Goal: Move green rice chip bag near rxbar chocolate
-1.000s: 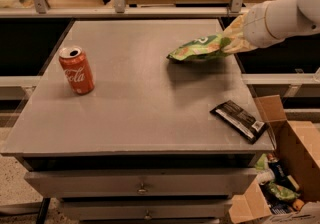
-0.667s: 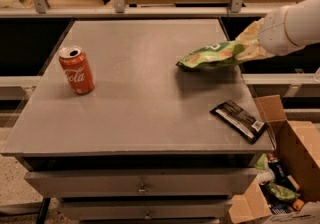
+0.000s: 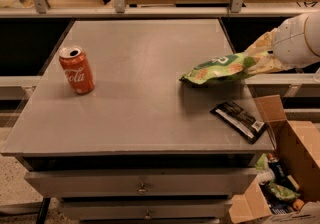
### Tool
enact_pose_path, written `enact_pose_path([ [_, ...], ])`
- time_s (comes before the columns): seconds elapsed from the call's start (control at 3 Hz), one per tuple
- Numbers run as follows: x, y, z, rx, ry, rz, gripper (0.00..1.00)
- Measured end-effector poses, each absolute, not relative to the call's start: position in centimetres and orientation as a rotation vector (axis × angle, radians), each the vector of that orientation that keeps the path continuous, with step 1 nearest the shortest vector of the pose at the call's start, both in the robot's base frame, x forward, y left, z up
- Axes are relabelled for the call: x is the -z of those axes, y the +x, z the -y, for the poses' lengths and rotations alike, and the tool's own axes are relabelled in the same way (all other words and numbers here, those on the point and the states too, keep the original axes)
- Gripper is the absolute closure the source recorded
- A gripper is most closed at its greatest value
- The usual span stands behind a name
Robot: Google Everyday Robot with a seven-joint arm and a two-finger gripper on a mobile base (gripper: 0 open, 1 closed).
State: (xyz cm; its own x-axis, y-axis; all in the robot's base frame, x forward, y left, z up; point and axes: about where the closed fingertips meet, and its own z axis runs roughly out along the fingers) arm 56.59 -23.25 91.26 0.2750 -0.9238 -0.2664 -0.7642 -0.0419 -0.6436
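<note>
The green rice chip bag [image 3: 220, 68] hangs just above the bench [image 3: 135, 118] near its right edge, about midway between back and front, with its shadow on the surface beneath. The rxbar chocolate [image 3: 239, 119] lies flat and slantwise near the front right corner, close to the bag but apart from it, with nothing between them. A red Coca-Cola can [image 3: 77, 69] stands upright well apart, near the left edge. An open cardboard box [image 3: 300, 138] of clutter sits on the floor past the front right corner.

The white arm [image 3: 300, 40] reaches in over the right edge. Its pincer [image 3: 256, 60] is opening at the bag's right end.

The bag is light green, crinkled and stretched roughly level, with pictured chips on it.
</note>
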Motion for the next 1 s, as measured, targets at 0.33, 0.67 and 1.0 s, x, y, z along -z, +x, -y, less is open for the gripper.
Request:
enact_pose_path([
  [0.33, -91.1, 55.4, 22.1, 0.266, -1.874, -1.5, 0.61],
  [0.67, -90.5, 54.9, 20.5, 0.267, -1.909, -1.483, 0.38],
  [1.0, -90.0, 54.7, 19.3, 0.283, -1.942, -1.469, 0.15],
])
